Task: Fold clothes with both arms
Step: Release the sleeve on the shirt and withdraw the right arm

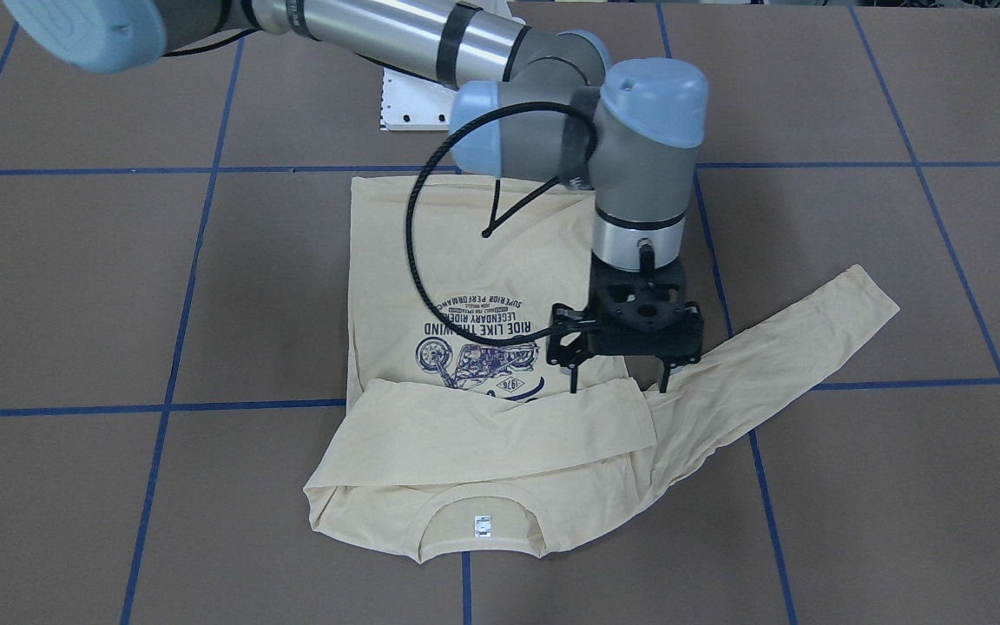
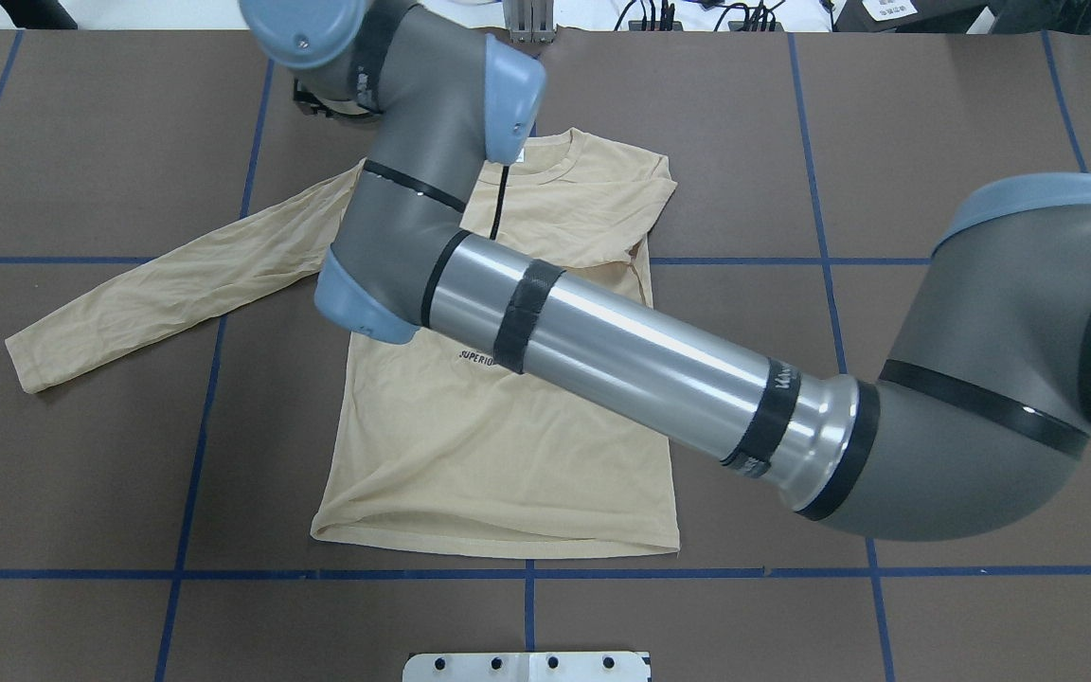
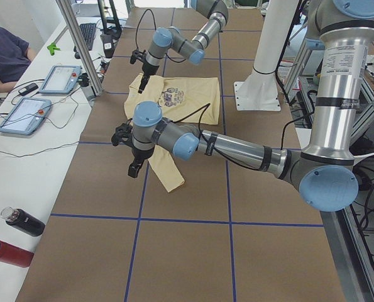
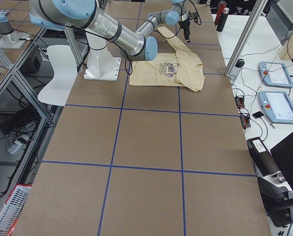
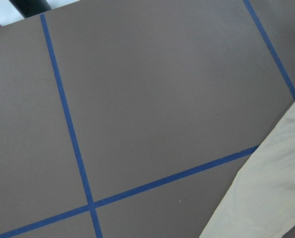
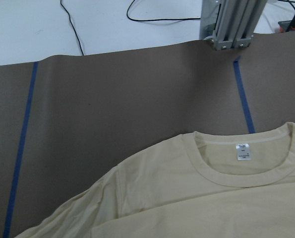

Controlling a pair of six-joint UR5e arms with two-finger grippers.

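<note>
1. The right claw (image 1: pixel 619 386) points down at a slant over the shirt (image 1: pixel 387 286). Its two fingers are spread wide with nothing between them. The tips hang well above the cloth near the shoulder, not touching it.
2. The left claw (image 3: pixel 135 168) hangs over the bare counter (image 1: pixel 118 286), near the cuff of the outstretched sleeve (image 1: pixel 795 347). I cannot tell how far open it is.
3. The shirt lies flat at the middle of the counter, print (image 1: pixel 474 347) up, with the hem toward the robot and the collar (image 6: pixel 246 176) away. The folded sleeve (image 1: pixel 500 430) lies across the chest. The other sleeve slants out to the robot's left.
4. The counter is matt brown, marked into large squares by blue tape lines (image 1: pixel 118 171).
5. The cloth is thin, soft and pale cream-yellow with faint creases. The print is navy, and a small white label (image 6: pixel 242 152) sits inside the round ribbed collar.
6. Past the collar stands an aluminium post (image 6: pixel 231 25).
7. A white counter (image 3: pixel 23 163) runs alongside, carrying two touch panels (image 3: pixel 61 78), cables, a black bottle (image 3: pixel 23 221) and a red bottle (image 3: pixel 7 253). A person (image 3: pixel 4 53) sits there.
</note>
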